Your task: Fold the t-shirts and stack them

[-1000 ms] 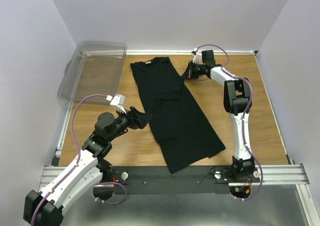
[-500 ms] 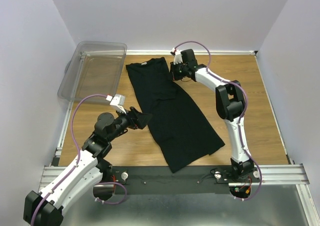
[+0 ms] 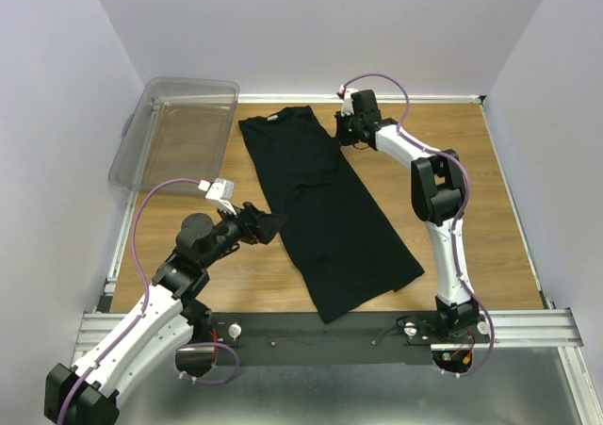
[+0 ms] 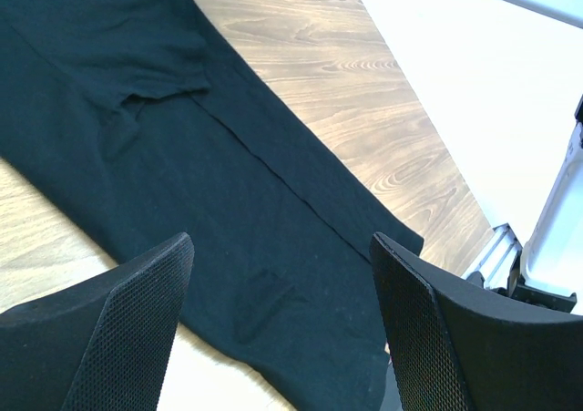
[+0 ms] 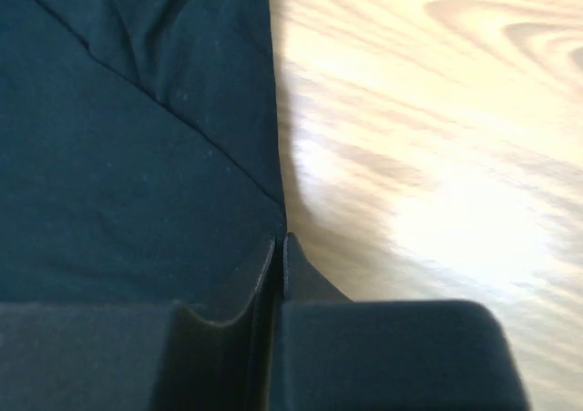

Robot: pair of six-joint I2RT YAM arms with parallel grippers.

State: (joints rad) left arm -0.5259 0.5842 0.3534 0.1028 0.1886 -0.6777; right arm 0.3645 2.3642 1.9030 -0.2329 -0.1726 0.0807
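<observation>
Folding the black t-shirt lengthwise looks done. It lies as a long strip on the wooden table, sleeves turned in. Its collar end is beside the right gripper and its hem runs away toward the arm bases.

That claw sits low at the strip's right edge. Its fingers are all but together, with the cloth's edge just at their tips. Whether any cloth is pinched, I cannot tell.

The left gripper hovers over the strip's left edge with its jaws spread wide, holding nothing.

Next, I judge, comes a crosswise fold, which calls for each claw to take a corner of one end. Bare wood lies open to the right of the right claw. The clear plastic bin sits beyond the left claw, well apart.
</observation>
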